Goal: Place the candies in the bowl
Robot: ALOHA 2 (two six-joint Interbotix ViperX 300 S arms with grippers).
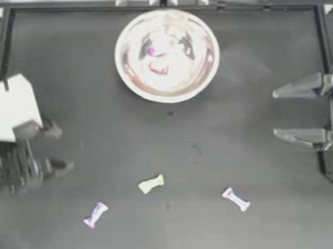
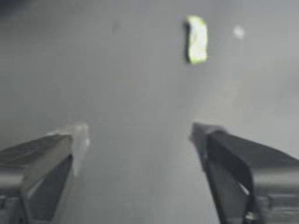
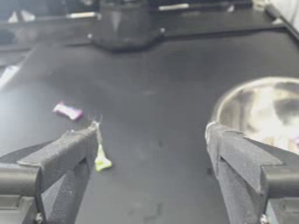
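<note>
The silver bowl [image 1: 166,92] stands at the back centre of the table, with a purple candy [image 1: 151,51] and a red candy [image 1: 158,69] lying inside. A yellow-green candy [image 1: 151,184] lies on the table toward the front. One white-and-pink candy [image 1: 95,215] sits front left and another [image 1: 235,199] front right. My left gripper [image 1: 58,149] is open at the left edge, pointing at the yellow-green candy [image 2: 197,39] some way off. At the right edge my right gripper [image 1: 278,113] is open and holds nothing. Its wrist view shows the bowl [image 3: 262,109], the yellow-green candy [image 3: 102,162] and a white-and-pink candy [image 3: 67,110].
A white block of the left arm [image 1: 16,107] covers part of the left side. A frame rail [image 1: 162,6] runs along the back edge. Bare dark table lies between the bowl and the candies.
</note>
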